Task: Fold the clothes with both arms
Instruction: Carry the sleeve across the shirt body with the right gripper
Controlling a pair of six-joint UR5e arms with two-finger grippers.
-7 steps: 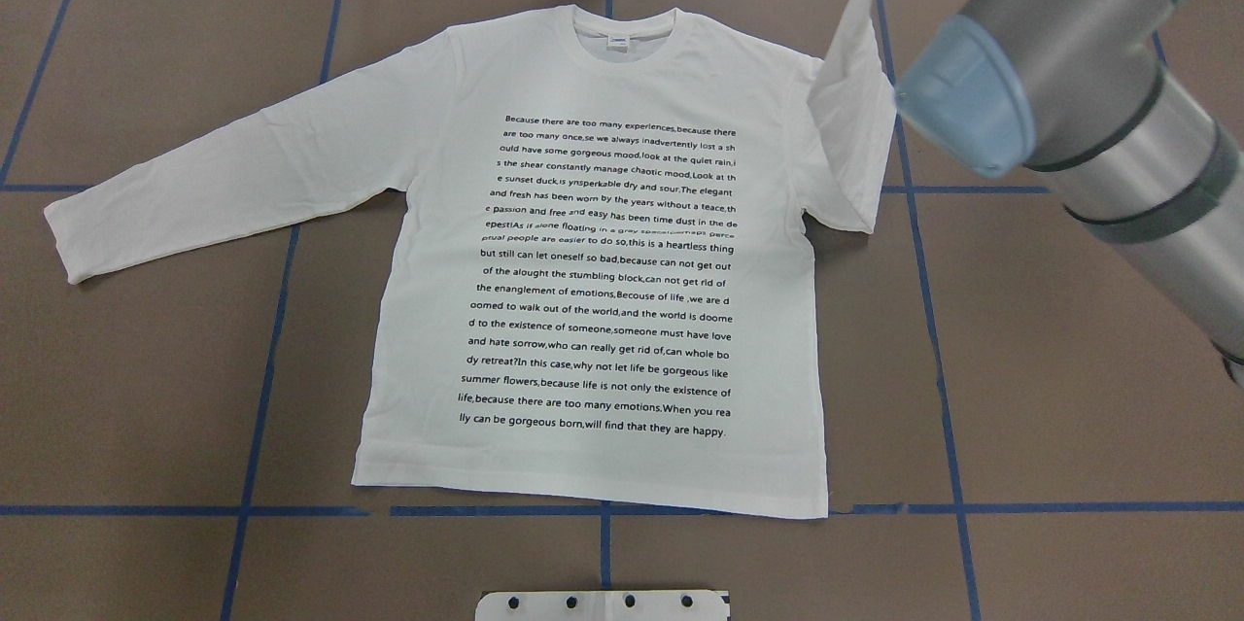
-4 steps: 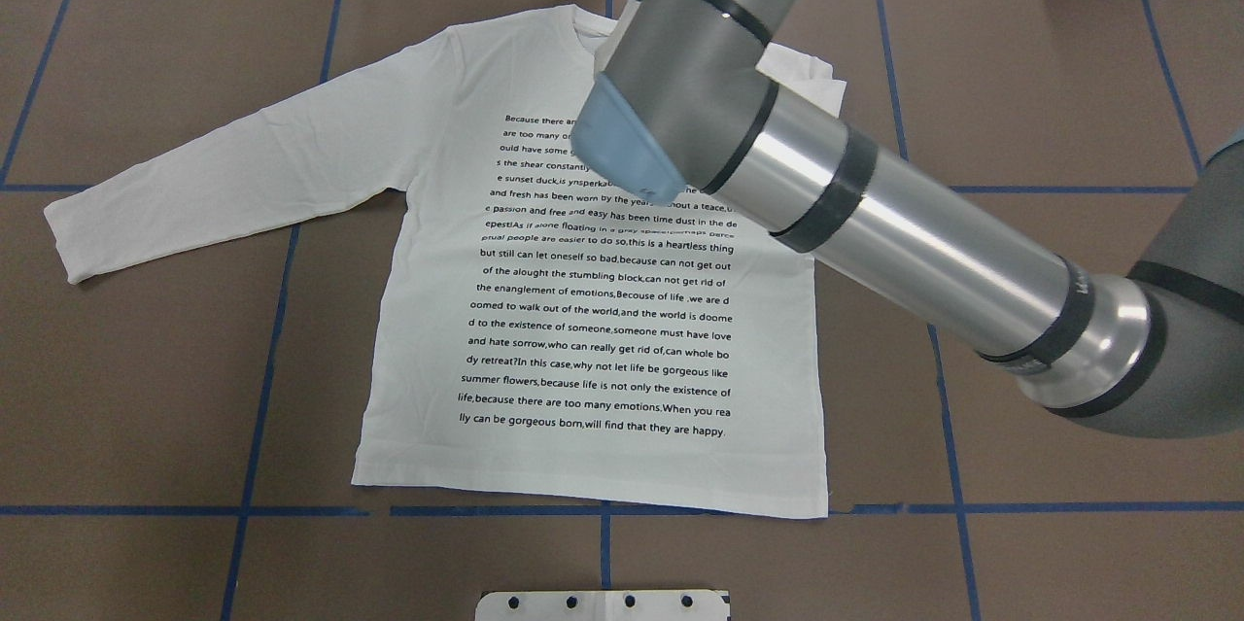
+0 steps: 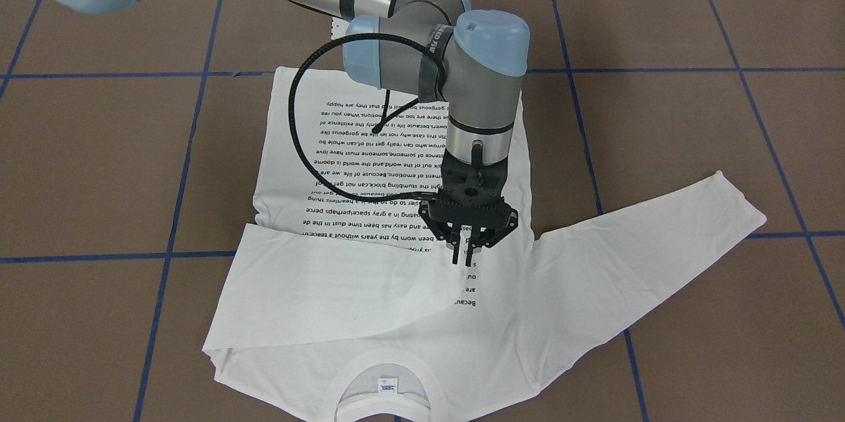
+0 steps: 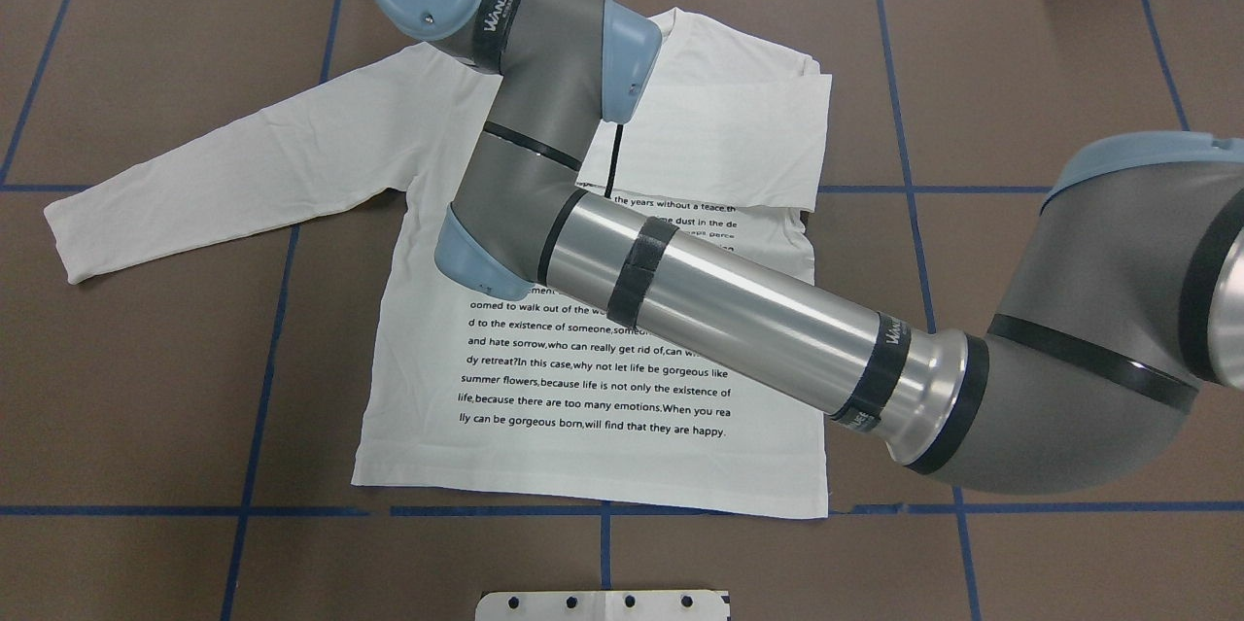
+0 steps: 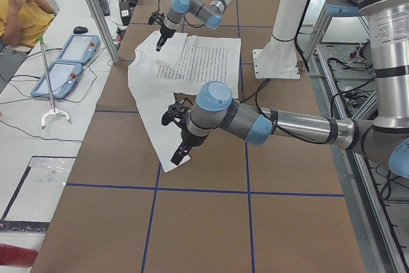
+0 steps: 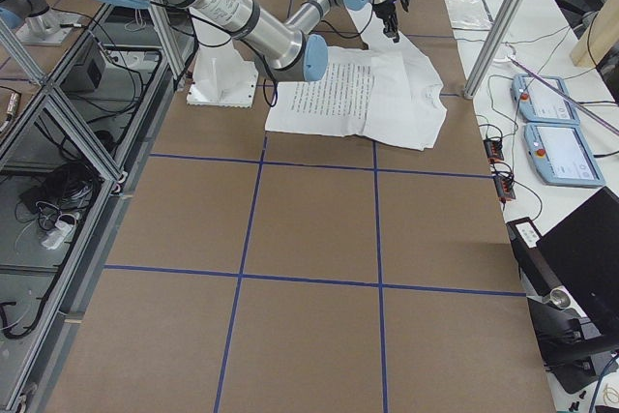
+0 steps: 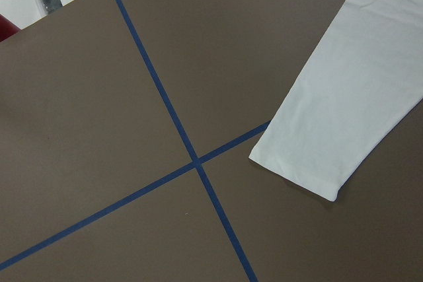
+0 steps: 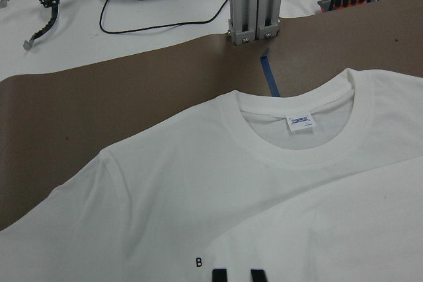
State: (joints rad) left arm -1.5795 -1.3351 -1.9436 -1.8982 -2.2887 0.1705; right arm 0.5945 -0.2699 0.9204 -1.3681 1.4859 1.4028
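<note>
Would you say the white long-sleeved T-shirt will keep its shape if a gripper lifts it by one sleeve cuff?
Probably not. The T-shirt looks thin and floppy: one sleeve is being laid across the chest with soft creases. The other sleeve would likely sag and trail from a single pinch. It seems light, so pushing may bunch it on the table rather than slide it whole.

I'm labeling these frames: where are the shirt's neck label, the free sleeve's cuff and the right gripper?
neck label [image 8: 300, 123], right wrist view, label's middle
cuff [image 7: 297, 176], left wrist view, sleeve end
right gripper [image 3: 467, 258], front-facing view, between fingertips

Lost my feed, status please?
Right gripper above shirt, fingers nearly together, holding sleeve end. Right sleeve being laid across chest. Left sleeve still out. Nothing blocking.
</note>
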